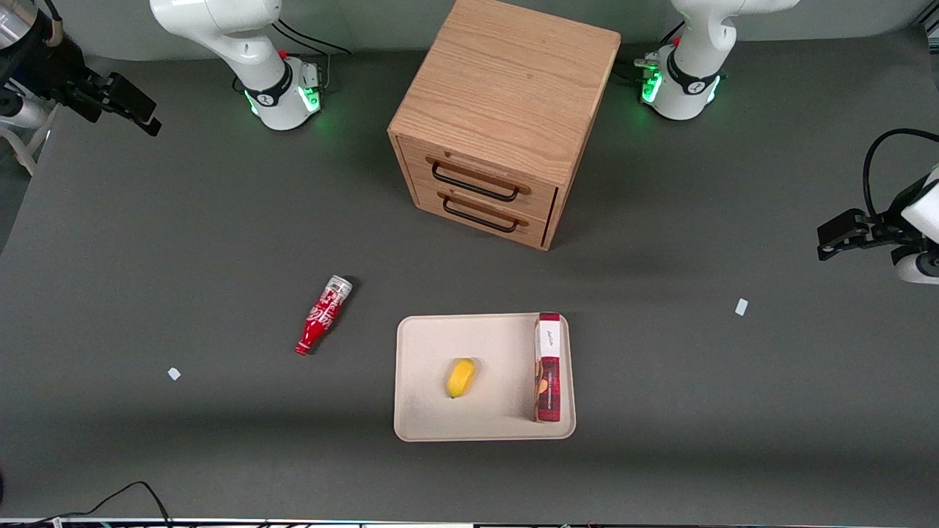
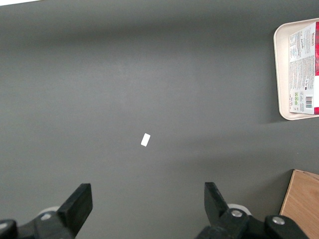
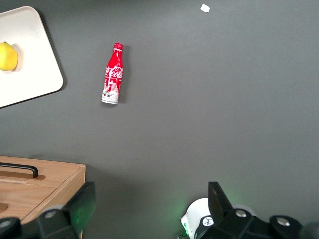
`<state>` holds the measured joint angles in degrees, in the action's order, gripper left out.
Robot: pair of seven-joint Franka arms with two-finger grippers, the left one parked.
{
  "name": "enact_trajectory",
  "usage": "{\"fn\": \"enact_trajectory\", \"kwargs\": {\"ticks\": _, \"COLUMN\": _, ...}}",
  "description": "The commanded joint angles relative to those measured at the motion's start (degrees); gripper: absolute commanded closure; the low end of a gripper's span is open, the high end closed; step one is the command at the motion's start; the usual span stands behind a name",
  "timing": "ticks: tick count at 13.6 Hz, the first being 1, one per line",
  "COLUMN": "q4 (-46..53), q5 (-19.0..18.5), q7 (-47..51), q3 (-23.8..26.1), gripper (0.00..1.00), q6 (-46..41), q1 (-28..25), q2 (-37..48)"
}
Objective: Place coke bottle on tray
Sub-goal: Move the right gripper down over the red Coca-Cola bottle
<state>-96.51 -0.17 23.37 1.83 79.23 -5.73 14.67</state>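
Red and slim, the coke bottle (image 1: 323, 316) (image 3: 112, 72) lies on its side on the grey table (image 1: 220, 220), well below and away from the claw (image 1: 121, 103) (image 3: 149, 211), whose fingers are spread wide, holding nothing. Just beside the bottle sits the tray (image 1: 425, 411) (image 3: 35, 59), carrying a lemon (image 1: 461, 377) (image 3: 7, 56) and a box (image 1: 548, 367).

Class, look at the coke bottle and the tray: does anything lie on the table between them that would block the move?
Nothing visible does. The coke bottle lies on bare table beside the tray. The lemon and the red-and-white box sit in it. The open gripper hovers apart, near the working arm's end.
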Motion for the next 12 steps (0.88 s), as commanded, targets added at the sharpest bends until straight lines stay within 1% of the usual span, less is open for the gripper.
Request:
{"fn": "enact_trajectory", "kwargs": {"ticks": 1, "q4": 0.62, "q5": 1.66, "q7": 0.0, "q3": -1.12, "gripper": 0.0, "q6": 0.58, "q1": -0.16, "q2": -0.79}}
{"fn": "enact_trajectory", "kwargs": {"ticks": 5, "q4": 1.06, "q5": 1.67, "q7": -2.62, "q3": -1.65, "gripper": 0.0, "q6": -0.31, "q1": -0.34, "q2": -1.49}}
{"fn": "enact_trajectory", "kwargs": {"ticks": 6, "q4": 1.5, "q5": 2.19, "q7": -5.94, "q3": -1.74, "gripper": 0.0, "q6": -0.31, "q1": -0.34, "q2": -2.62}}
{"fn": "enact_trajectory", "kwargs": {"ticks": 8, "q4": 6.92, "q5": 4.56, "q7": -5.62, "q3": -1.31, "gripper": 0.0, "q6": -0.31, "q1": -0.6, "q2": -7.87}}
{"fn": "enact_trajectory", "kwargs": {"ticks": 9, "q4": 10.35, "q5": 5.0, "q7": -2.48, "q3": -0.96, "gripper": 0.0, "q6": -0.22, "q1": -0.77, "q2": -12.0}}
{"fn": "enact_trajectory", "kwargs": {"ticks": 10, "q4": 13.25, "q5": 7.09, "q7": 1.9, "q3": 0.09, "gripper": 0.0, "q6": 0.3, "q1": -0.78, "q2": -16.91}}
{"fn": "enact_trajectory", "kwargs": {"ticks": 11, "q4": 14.85, "q5": 8.25, "q7": 6.03, "q3": 0.97, "gripper": 0.0, "q6": 1.96, "q1": -0.78, "q2": -21.4}}
{"fn": "enact_trajectory", "kwargs": {"ticks": 12, "q4": 14.69, "q5": 8.0, "q7": 8.6, "q3": 2.03, "gripper": 0.0, "q6": 5.28, "q1": -0.78, "q2": -24.66}}
